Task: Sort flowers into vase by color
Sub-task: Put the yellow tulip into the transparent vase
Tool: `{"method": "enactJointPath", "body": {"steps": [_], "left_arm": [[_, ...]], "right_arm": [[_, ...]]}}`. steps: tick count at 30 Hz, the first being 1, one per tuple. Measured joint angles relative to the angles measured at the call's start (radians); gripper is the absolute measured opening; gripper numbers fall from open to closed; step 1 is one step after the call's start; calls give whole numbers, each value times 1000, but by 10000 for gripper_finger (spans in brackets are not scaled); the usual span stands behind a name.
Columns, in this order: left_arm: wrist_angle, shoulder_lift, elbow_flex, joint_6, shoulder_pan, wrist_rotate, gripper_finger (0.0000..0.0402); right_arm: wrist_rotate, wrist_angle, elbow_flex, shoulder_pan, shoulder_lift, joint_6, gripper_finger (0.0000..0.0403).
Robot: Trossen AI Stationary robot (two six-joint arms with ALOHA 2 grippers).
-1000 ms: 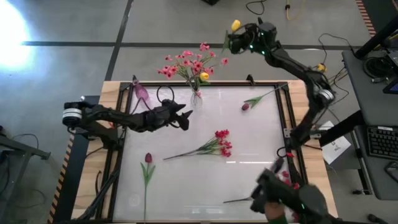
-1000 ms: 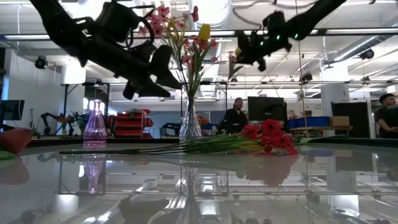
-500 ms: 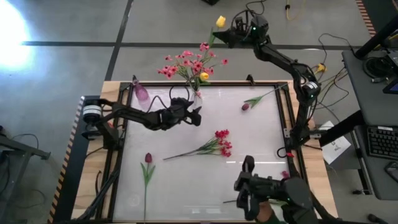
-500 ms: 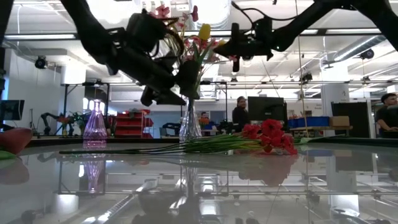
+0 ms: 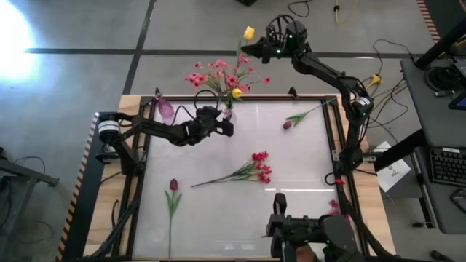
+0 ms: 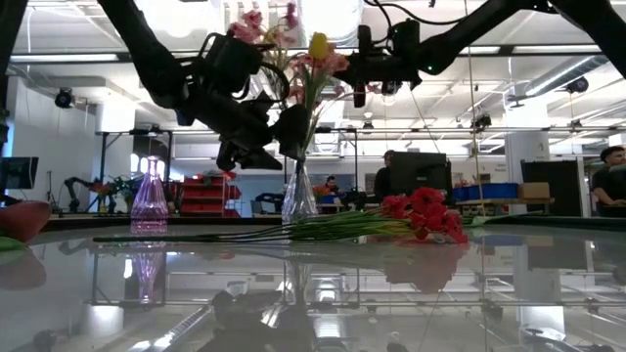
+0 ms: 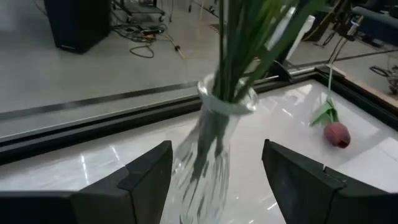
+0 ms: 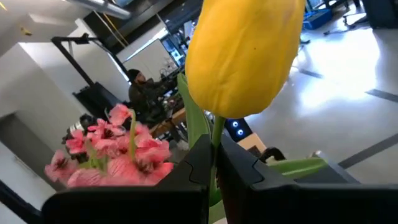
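Note:
A clear glass vase (image 5: 229,113) stands at the table's far edge, holding pink sprays (image 5: 218,73) and a yellow bud (image 5: 237,91). My left gripper (image 7: 214,186) is open, with a finger on either side of the clear vase (image 7: 214,155), apart from it. My right gripper (image 5: 248,49) hovers high beyond the far edge, just right of the bouquet, shut on a yellow tulip (image 5: 249,33). A red spray (image 5: 258,167) lies mid-table. Dark-red buds lie at the left (image 5: 173,185) and far right (image 5: 287,124). My right gripper pinches the yellow tulip's green stem (image 8: 214,146) just below the bud (image 8: 245,56), between its two fingers. The fingers come about level from the table's right, lying across the stem. The tulip is lifted clear, its bud past the fingertips and a leaf (image 8: 298,167) trailing behind.
A pink glass vase (image 5: 166,108) stands at the far left corner. A dark device (image 5: 313,233) sits over the near edge, right of centre. Black frame rails (image 5: 338,145) border the white tabletop (image 5: 218,211). People stand in the room beyond the table.
My right gripper has carried the yellow tulip toward the table's left, closer to the bouquet above the clear vase. My left gripper has moved right and toward the far edge, until its fingers stand around the clear vase. The dark device at the near edge has shifted left.

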Motion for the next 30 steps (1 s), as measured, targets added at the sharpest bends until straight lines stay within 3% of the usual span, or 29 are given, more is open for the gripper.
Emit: {"method": "enactJointPath", "body": {"steps": [12, 20, 30], "left_arm": [[-62, -35, -4, 79, 47, 69, 236], [-65, -39, -10, 162, 84, 163, 236], [-54, -40, -11, 212, 116, 207, 236]], "right_arm": [[-94, -23, 0, 5, -1, -84, 11], [-93, -146, -2, 22, -2, -241, 11], [-104, -141, 5, 56, -21, -305, 11]]}}
